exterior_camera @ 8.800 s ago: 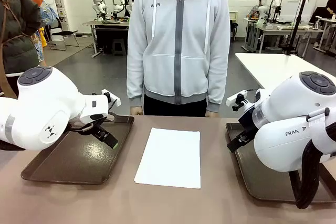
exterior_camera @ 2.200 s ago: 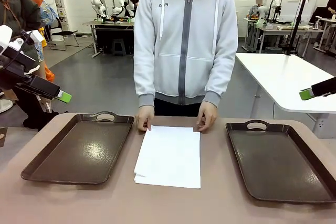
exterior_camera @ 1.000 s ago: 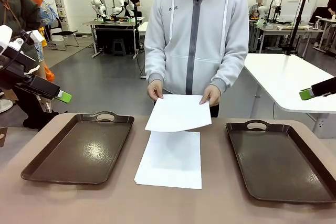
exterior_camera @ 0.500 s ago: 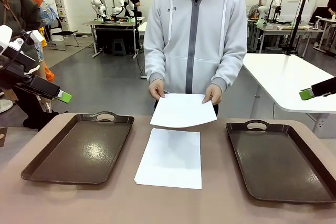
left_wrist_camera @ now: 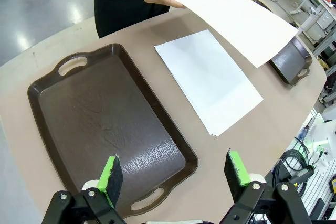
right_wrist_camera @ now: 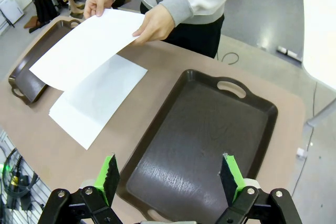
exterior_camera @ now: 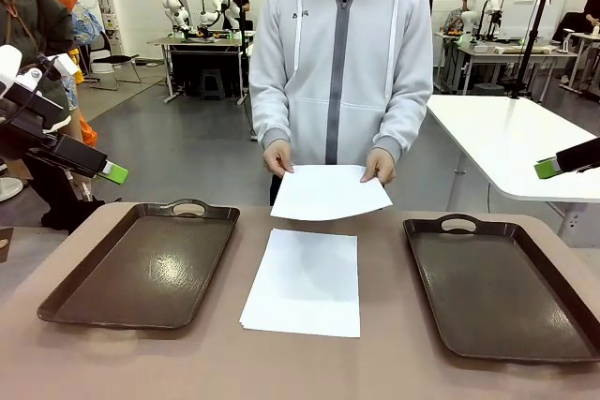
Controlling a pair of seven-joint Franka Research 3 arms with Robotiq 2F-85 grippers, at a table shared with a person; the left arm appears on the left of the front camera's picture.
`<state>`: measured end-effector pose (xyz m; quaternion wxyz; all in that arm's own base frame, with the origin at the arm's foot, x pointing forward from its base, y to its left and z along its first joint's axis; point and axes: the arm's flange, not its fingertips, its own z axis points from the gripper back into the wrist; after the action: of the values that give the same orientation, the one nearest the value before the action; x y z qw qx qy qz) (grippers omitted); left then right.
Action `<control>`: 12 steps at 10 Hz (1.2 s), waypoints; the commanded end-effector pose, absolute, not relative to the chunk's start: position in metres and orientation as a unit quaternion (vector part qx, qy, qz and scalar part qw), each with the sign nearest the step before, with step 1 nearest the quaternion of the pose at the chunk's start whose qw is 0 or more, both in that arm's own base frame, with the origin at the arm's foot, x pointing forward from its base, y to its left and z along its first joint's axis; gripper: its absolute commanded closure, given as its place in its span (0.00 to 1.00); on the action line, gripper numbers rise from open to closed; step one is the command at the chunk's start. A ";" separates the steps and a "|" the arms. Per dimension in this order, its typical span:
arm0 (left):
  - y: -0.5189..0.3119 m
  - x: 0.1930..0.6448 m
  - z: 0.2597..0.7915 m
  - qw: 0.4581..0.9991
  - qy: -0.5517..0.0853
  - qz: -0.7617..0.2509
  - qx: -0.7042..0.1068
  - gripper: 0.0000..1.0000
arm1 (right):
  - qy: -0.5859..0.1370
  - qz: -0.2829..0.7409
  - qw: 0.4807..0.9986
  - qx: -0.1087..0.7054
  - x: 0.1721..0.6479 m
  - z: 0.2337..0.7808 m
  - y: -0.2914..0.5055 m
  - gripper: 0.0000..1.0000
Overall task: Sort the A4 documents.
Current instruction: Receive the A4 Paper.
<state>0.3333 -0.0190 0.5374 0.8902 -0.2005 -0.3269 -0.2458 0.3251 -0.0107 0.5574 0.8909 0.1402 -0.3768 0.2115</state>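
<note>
A stack of white A4 documents (exterior_camera: 303, 281) lies on the table between two brown trays, also seen in the left wrist view (left_wrist_camera: 210, 80) and the right wrist view (right_wrist_camera: 97, 99). The person holds one sheet (exterior_camera: 328, 192) with both hands above the stack's far end. My left gripper (left_wrist_camera: 176, 169) hangs open high above the near end of the left tray (left_wrist_camera: 105, 124), with nothing between its fingers. My right gripper (right_wrist_camera: 168, 177) is open too, high over the right tray (right_wrist_camera: 205, 135). In the front view the left gripper and part of its arm at the left edge and a black finger with a green pad (exterior_camera: 546, 169) at the right show.
The left tray (exterior_camera: 141, 264) and right tray (exterior_camera: 497, 288) both lie bare on the brown table. The person stands at the far edge, centre. A white table (exterior_camera: 516, 142) stands behind on the right.
The person lifted one sheet off the stack and now holds it slightly higher and shifted right. Both arms, earlier low over the trays, stay drawn back.
</note>
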 end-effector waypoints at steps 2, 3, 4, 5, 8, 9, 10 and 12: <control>-0.018 0.334 0.537 0.889 -0.329 -0.248 -0.200 0.00 | -0.377 0.213 0.889 0.145 0.325 0.557 -0.010 0.00; -0.018 0.334 0.537 0.889 -0.329 -0.248 -0.200 0.00 | -0.377 0.213 0.889 0.145 0.325 0.557 -0.010 0.00; -0.018 0.334 0.537 0.889 -0.329 -0.248 -0.200 0.00 | -0.377 0.213 0.889 0.145 0.325 0.557 -0.010 0.00; -0.018 0.334 0.537 0.889 -0.329 -0.248 -0.200 0.00 | -0.377 0.213 0.889 0.145 0.325 0.557 -0.010 0.00; -0.018 0.334 0.537 0.889 -0.329 -0.248 -0.200 0.00 | -0.377 0.213 0.889 0.145 0.325 0.557 -0.010 0.00; -0.018 0.334 0.537 0.889 -0.329 -0.248 -0.200 0.00 | -0.377 0.213 0.889 0.145 0.325 0.557 -0.010 0.00; -0.018 0.334 0.537 0.889 -0.329 -0.248 -0.200 0.00 | -0.377 0.213 0.889 0.145 0.325 0.557 -0.010 0.00; -0.018 0.334 0.537 0.889 -0.329 -0.248 -0.200 0.00 | -0.377 0.213 0.889 0.145 0.325 0.557 -0.010 0.00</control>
<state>0.3333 -0.0190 0.5374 0.8902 -0.2005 -0.3269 -0.2458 0.3251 -0.0107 0.5574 0.8909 0.1402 -0.3768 0.2115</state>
